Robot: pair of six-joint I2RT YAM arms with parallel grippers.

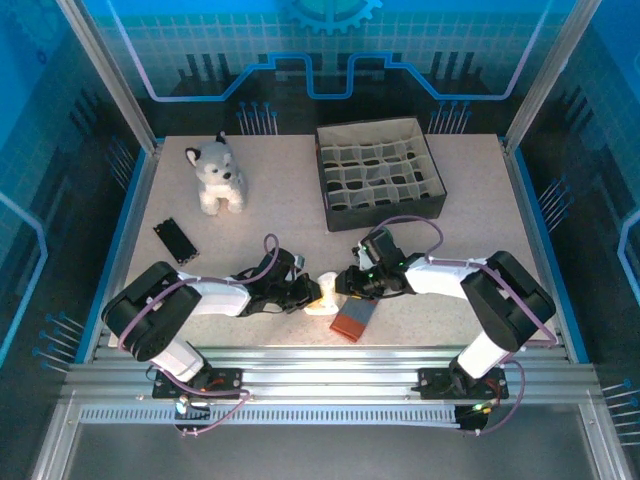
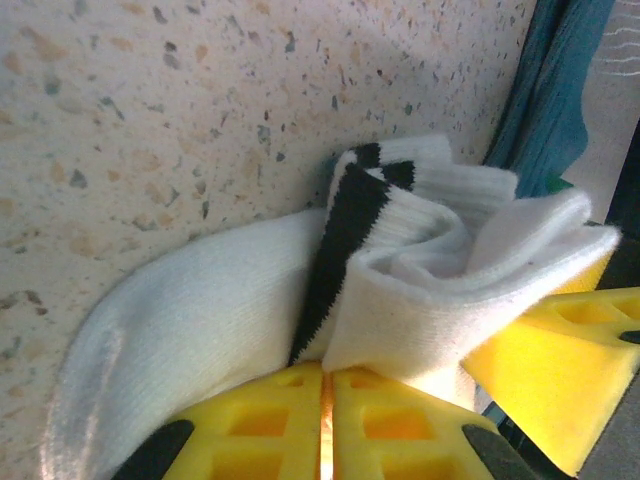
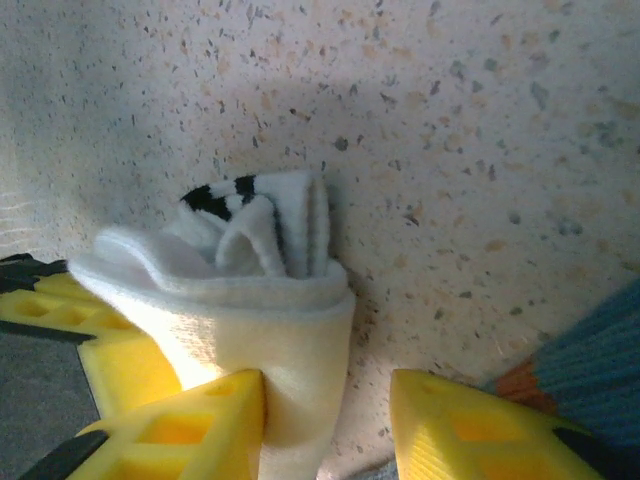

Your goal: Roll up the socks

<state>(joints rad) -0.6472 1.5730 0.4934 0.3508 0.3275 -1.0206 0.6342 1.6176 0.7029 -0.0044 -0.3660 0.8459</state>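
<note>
White sock (image 3: 250, 300) lies partly between right gripper (image 3: 326, 420) fingers.

Bare tabletop (image 1: 280, 210) centre, plush husky (image 1: 218, 177) far left, compartment box (image 1: 385, 213) back, just right of centre, black block (image 1: 174, 240) left, socks (image 1: 322, 297) front.

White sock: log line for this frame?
white sock: partly rolled | left fingers: shut on it | right fingers: open, straddling it | grey-blue sock: flat, unrolled

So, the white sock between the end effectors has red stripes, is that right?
No: the white sock between the left end effector and right end effector has black stripes, not red; the left wrist view shows it.
</note>
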